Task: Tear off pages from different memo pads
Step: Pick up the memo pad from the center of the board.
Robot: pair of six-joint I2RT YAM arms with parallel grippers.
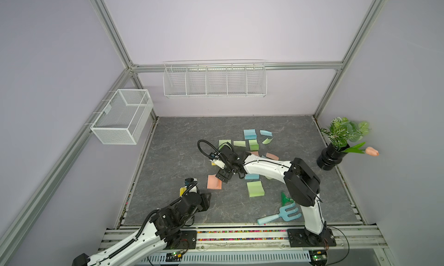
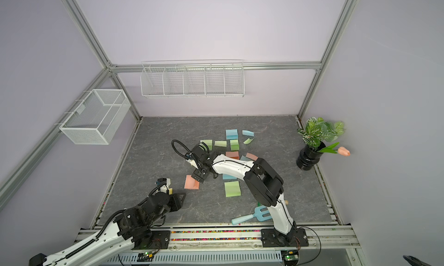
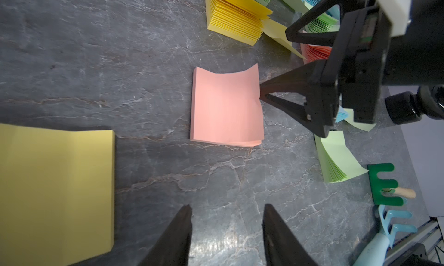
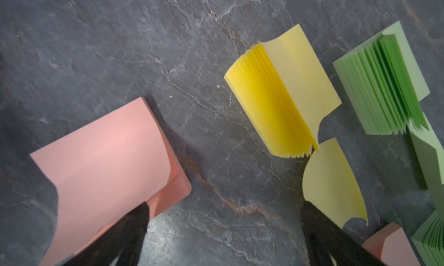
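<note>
Yellow paper first: a yellow memo pad (image 3: 55,192) lies flat just beside your left gripper (image 3: 227,206), off the outer flank of one finger and not between the jaws. That gripper hovers with its jaws about half apart and nothing in them.

Straight ahead of its fingertips, but apart from them, sits the salmon memo pad (image 3: 225,106), which I judge to be the one in hand. Its top page (image 4: 108,156) curls up along the edge nearest your right gripper (image 4: 224,204). The right jaws stand wide. One fingertip (image 3: 271,89) touches that lifted edge, and the other is well clear of the pad over bare tabletop (image 4: 216,60), so nothing is held.

To do this well, slide the touching finger under the curl only. Bring the far finger onto the same sheet and close on one page, not the block. Move the left gripper forward to pin the side opposite the curl before you peel, or the whole pad will likely drag.

Behind the right gripper, beside its forearm, lie a light green memo pad (image 1: 255,189) and then a blue toy garden fork (image 1: 278,215). Both are well out of your pull.
</note>
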